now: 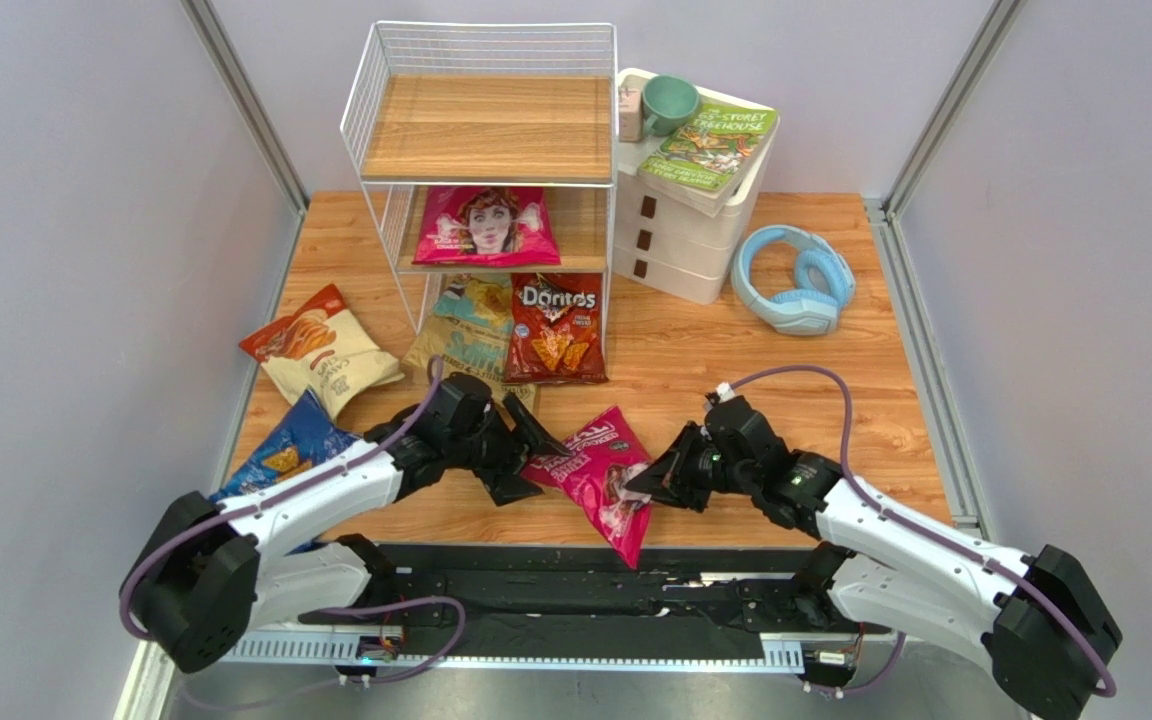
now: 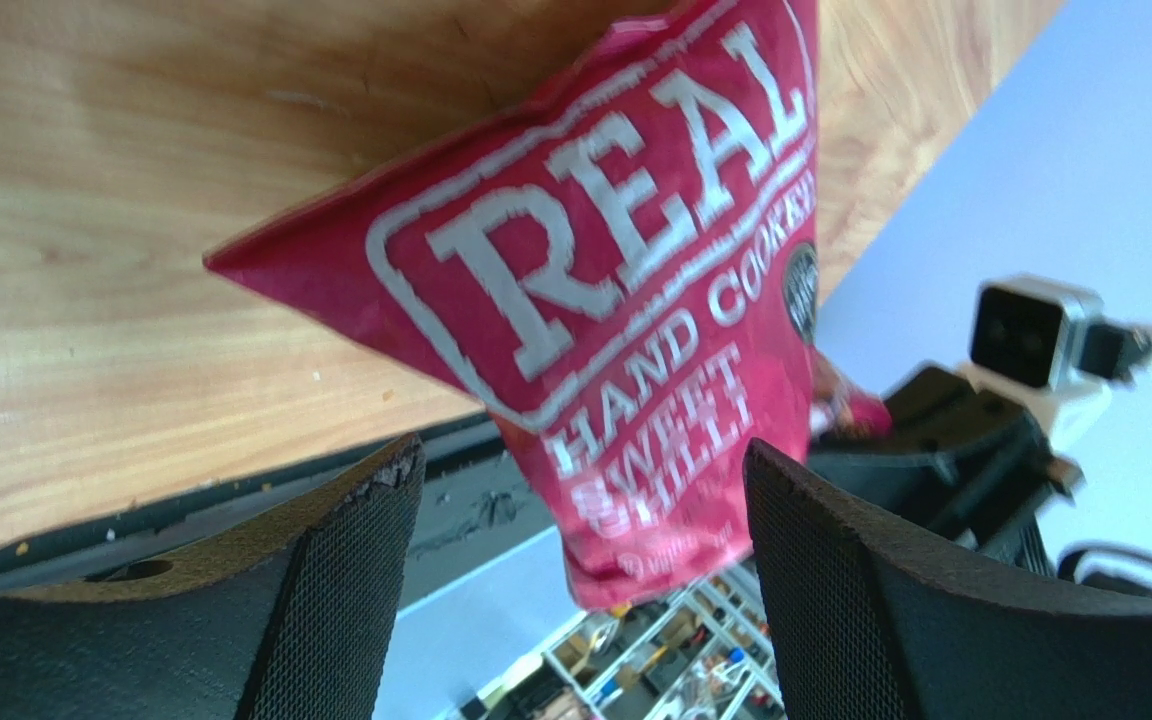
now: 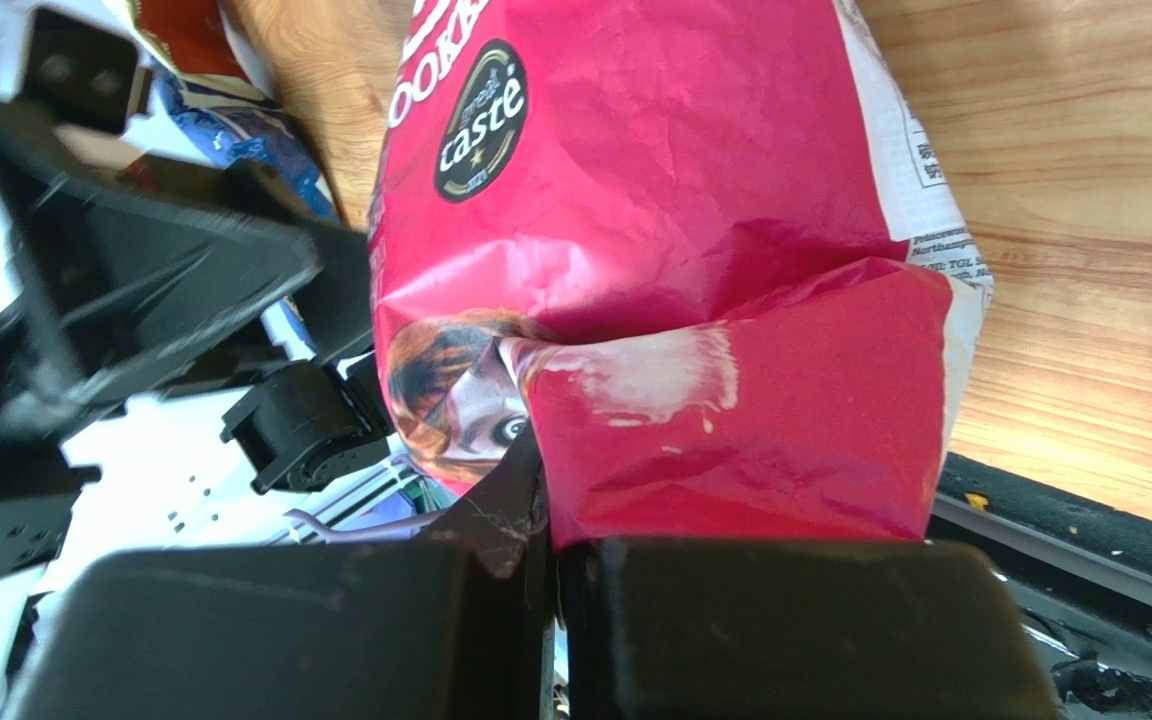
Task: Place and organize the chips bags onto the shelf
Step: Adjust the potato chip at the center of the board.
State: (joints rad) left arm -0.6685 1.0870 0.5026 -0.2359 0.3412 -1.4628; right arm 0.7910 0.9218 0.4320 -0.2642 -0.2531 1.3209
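A magenta chips bag [image 1: 602,477] marked "REAL" hangs over the table's front edge between my two arms. My right gripper [image 1: 654,483] is shut on a folded edge of this bag [image 3: 657,180], the jaws [image 3: 552,548] pressed together. At the bag's other end, my left gripper [image 1: 533,450] is open. Its fingers [image 2: 342,585] stand wide on either side of the bag's end [image 2: 612,285] without touching it. The shelf [image 1: 372,90] stands at the back: a second magenta bag [image 1: 486,225] is on the middle tier, and a tan-and-teal bag [image 1: 465,323] and red Doritos [image 1: 555,327] are on the bottom one. An orange-and-cream bag [image 1: 319,348] and blue Doritos [image 1: 285,447] lie on the table at the left.
A white drawer unit [image 1: 687,225] stands right of the shelf, with a green book [image 1: 710,146] and a green mug [image 1: 669,102] on top. Blue headphones [image 1: 793,281] lie to its right. The blue Doritos bag is partly under my left arm.
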